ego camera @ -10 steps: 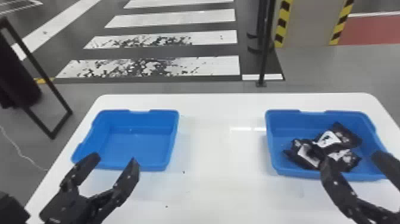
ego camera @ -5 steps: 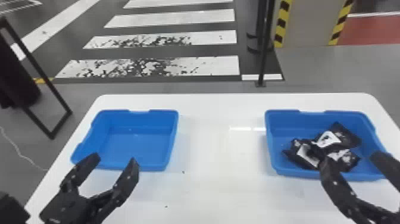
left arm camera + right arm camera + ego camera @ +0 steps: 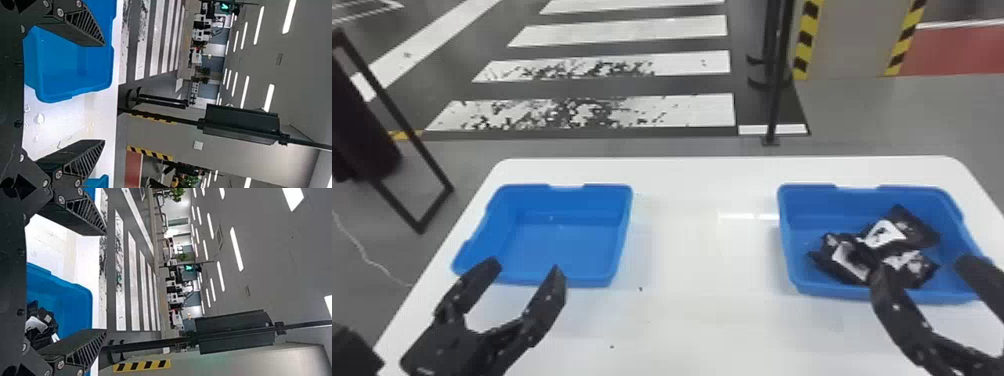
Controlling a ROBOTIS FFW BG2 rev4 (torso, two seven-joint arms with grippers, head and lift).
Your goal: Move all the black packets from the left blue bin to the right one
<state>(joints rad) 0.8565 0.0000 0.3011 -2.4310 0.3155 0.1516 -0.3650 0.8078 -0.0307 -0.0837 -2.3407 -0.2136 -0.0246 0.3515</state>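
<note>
Black, soft-looking packets with white patches point(image 3: 884, 237) are lying heaped and overlapping inside the right blue plastic bin point(image 3: 814, 220), mostly toward its middle and near side; exact count uncertain, at least three. The left blue plastic bin point(image 3: 557, 250) is sitting well apart from it on the white, round-cornered table point(image 3: 702, 325), its floor showing bare. The black two-fingered left gripper point(image 3: 526, 270) is hanging at the left bin's near edge, fingers standing wide apart and gripping nothing. The matching right gripper point(image 3: 924, 267) is hanging at the right bin's near side, its fingers also spreading widely around an unfilled gap; one fingertip is overlapping the packets in the head view, contact undetermined. Beyond the table, a thin black post point(image 3: 774, 90) is standing near white floor stripes point(image 3: 682, 112).
</note>
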